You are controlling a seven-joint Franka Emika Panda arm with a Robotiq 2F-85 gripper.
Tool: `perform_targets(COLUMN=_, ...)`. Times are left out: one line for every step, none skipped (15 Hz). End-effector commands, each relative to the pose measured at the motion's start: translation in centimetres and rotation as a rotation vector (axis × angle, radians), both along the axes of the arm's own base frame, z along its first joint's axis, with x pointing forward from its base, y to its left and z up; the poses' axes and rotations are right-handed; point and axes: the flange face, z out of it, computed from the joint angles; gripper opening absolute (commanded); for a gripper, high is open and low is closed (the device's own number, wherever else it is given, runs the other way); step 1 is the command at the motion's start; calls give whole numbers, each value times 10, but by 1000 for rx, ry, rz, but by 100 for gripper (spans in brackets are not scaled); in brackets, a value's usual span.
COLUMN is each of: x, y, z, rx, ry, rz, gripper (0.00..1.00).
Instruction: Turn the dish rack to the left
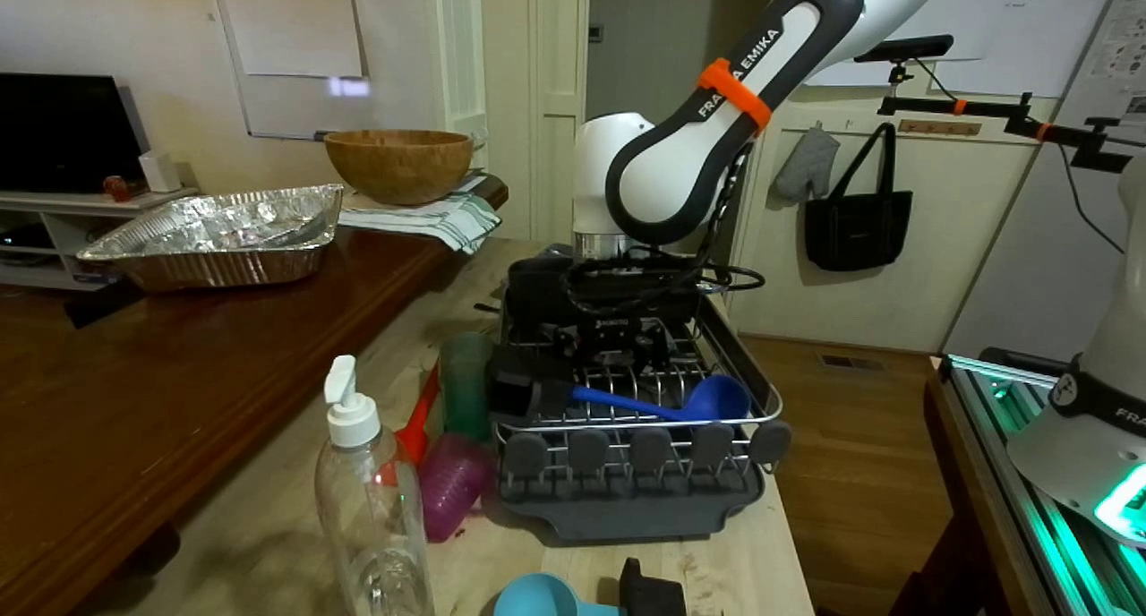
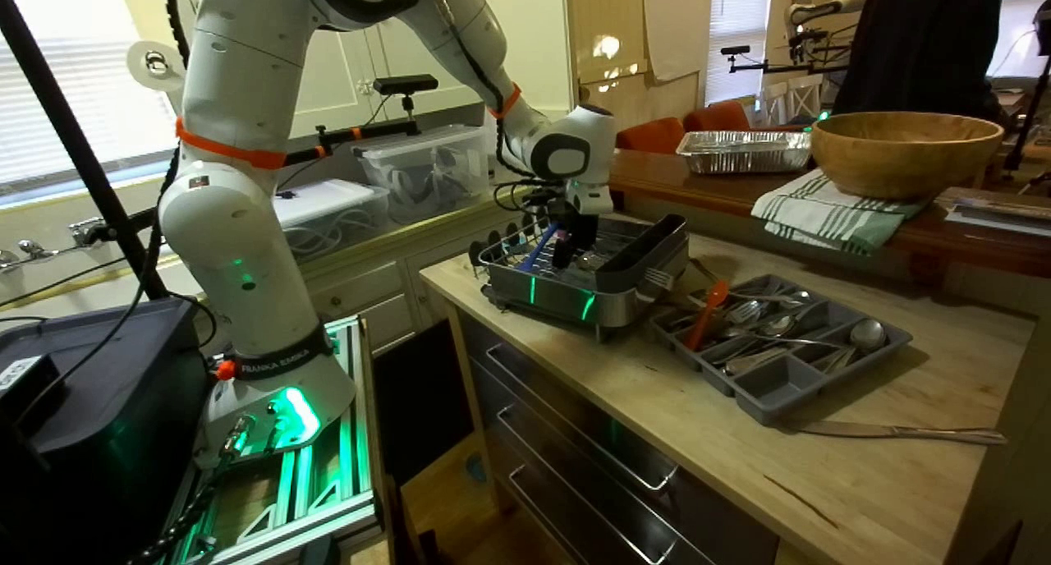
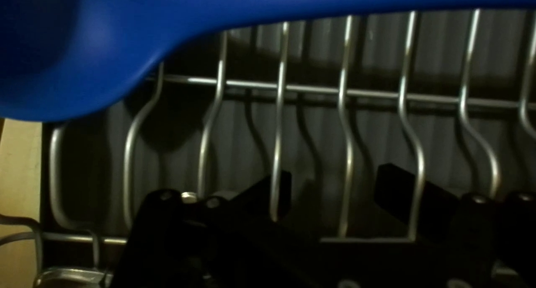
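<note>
Pointing down into the dish rack [image 1: 627, 513], the gripper [image 3: 333, 187] has its two black fingers [image 3: 285, 194] spread apart. In the wrist view, one silver wire [image 3: 349, 154] runs through the gap, and more wires [image 3: 421, 166] cross in front of the finger ends. I cannot tell if the fingers touch them.

The rack sits on the wooden counter [image 2: 681, 401], near a corner at one end and close to the long edge above the dark drawers [image 2: 566, 458]. Five round grey flaps [image 1: 651, 450] stand in a row on the rack's edge nearest the counter's end. A blue ladle [image 1: 721, 398] lies across the rack by those flaps, and a long black bin [image 2: 644, 253] sits along the rack's opposite edge.

In an exterior view, a green cup [image 1: 466, 388] and a tilted purple cup [image 1: 455, 486] are just beside the rack's long side, away from the drawer edge. A clear bottle [image 1: 372, 509] with a white pump [image 1: 352, 419] stands upright nearer the counter's end.

In an exterior view, a grey tray [image 2: 780, 380] with spoons [image 2: 868, 333] and forks [image 2: 745, 312] sits past the black bin. A knife [image 2: 911, 433] lies just beside the tray's corner.

In both exterior views, a shiny foil tray [image 1: 233, 271] and a big wooden bowl [image 2: 903, 150] are on the brown table [image 1: 206, 392]. The bowl sits on a striped cloth [image 2: 825, 216] that hangs over the table's edge.
</note>
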Motion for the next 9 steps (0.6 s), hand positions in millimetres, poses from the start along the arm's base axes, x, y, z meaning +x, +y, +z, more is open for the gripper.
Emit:
perform_targets(x=-6, y=0, z=14, rx=12, ry=44, rz=-4, gripper=35)
perform_targets(x=-6, y=-4, z=16, rx=2, ry=45, rz=4, gripper=35)
perform_targets(x=-5, y=-5, z=17, rx=1, ry=43, rz=8, gripper=35)
perform_targets(x=-4, y=-7, z=19, rx=-5, ry=36, rz=16, gripper=35)
perform_targets(x=-4, y=-8, z=20, rx=-10, ry=35, rz=17, gripper=35)
perform_targets(x=-3, y=-10, z=23, rx=-23, ry=31, rz=24, gripper=35)
perform_targets(x=-3, y=-11, z=24, rx=-31, ry=31, rz=29, gripper=35)
perform_targets(x=-5, y=-13, z=28, rx=-46, ry=35, rz=41, gripper=35)
perform_targets(x=-6, y=-15, z=31, rx=-59, ry=37, rz=57, gripper=35)
